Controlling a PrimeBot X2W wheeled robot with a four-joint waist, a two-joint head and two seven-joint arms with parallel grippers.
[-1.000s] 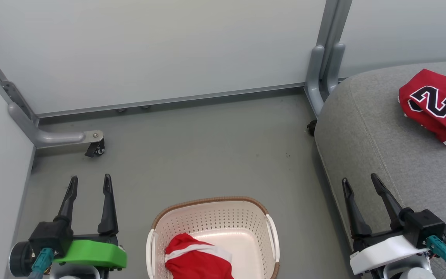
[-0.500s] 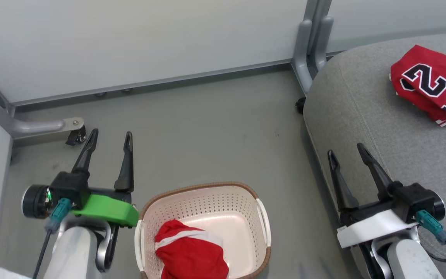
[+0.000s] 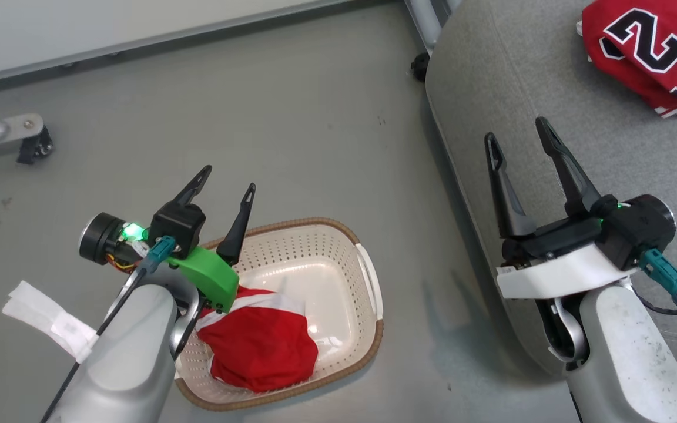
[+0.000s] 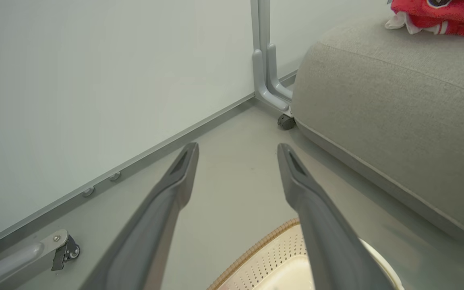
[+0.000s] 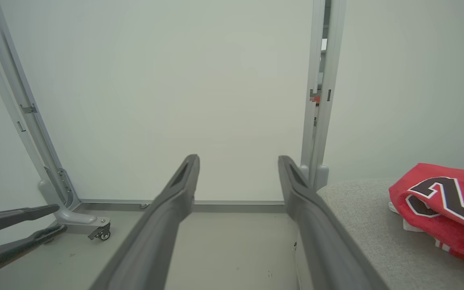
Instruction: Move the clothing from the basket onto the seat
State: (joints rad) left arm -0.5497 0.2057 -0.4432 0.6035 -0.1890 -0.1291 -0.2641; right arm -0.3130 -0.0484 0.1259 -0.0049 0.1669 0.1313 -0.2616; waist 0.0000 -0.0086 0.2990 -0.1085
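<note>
There's the red piece [image 3: 262, 346], white band across it, crumpled inside the cream perforated basket [image 3: 374, 346] on the floor [image 3: 291, 135]. The jersey [image 3: 644, 53], numeral showing, lies bunched on the grey seat [image 3: 520, 88]. The left hand [image 3: 228, 178] is spread above the basket's rim, and the right hand [image 3: 515, 130] is spread over the seat's edge. Both are empty.

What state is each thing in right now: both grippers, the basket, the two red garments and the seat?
left gripper: open, empty, by the basket's left edge
right gripper: open, empty, over the seat's edge
basket: upright on the floor, one garment inside
red piece with white band: crumpled in the basket
jersey: crumpled on the seat
seat: bears the jersey
</note>
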